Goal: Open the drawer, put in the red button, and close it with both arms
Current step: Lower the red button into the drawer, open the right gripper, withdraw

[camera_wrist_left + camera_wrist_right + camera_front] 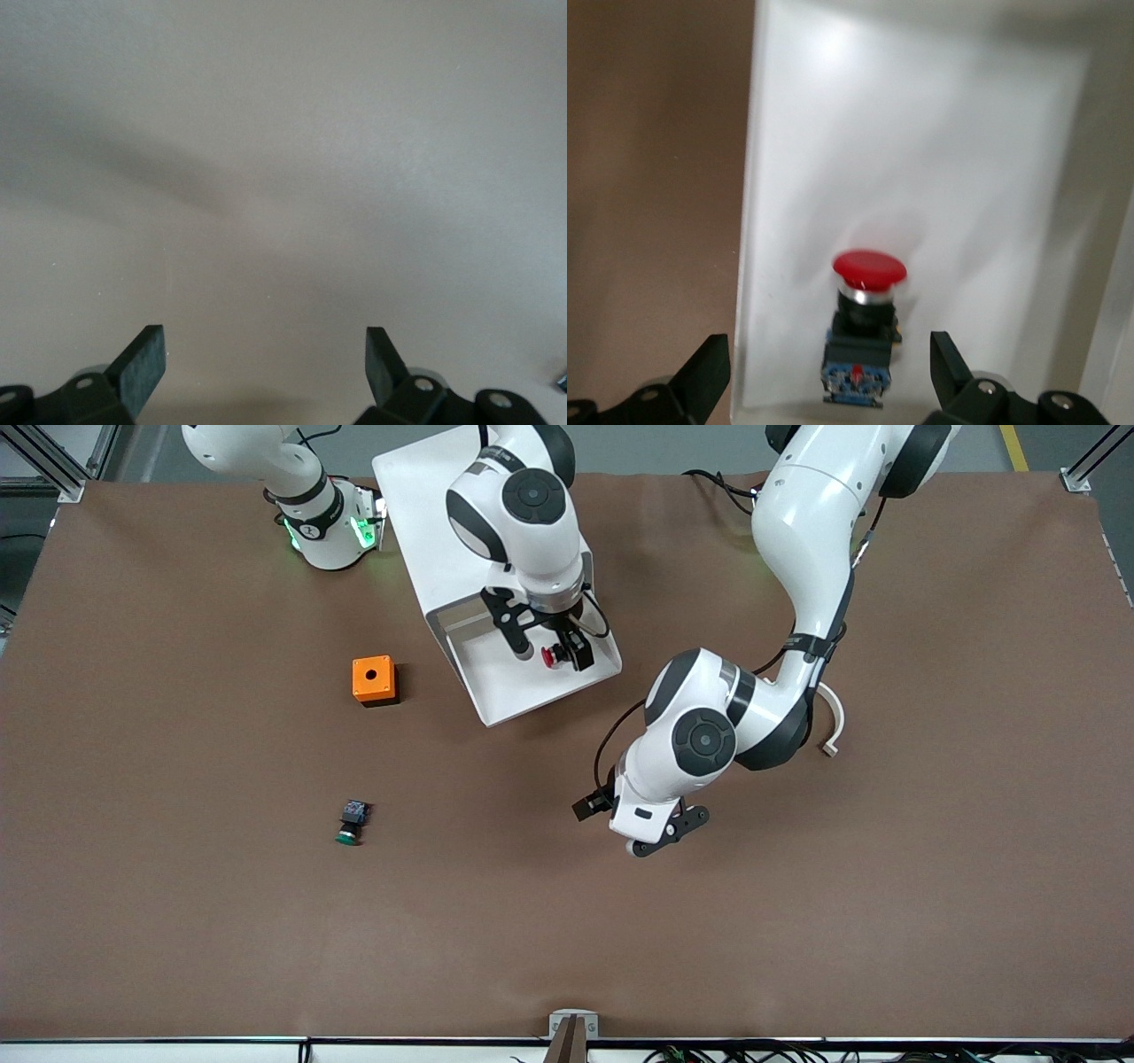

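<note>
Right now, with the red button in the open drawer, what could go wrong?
1. The right gripper hangs open over the red button in the drawer; a crooked rise might knock it over.
2. The left gripper waits open over bare table, apart from the drawer; closing with both arms may start uneven.

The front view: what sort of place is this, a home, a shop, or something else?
Most likely a robotics lab or test cell. Two white robot arms stand at a table covered in plain brown, metal frame posts rise at its corners, and cables run along its edge. Nothing homelike shows.
</note>
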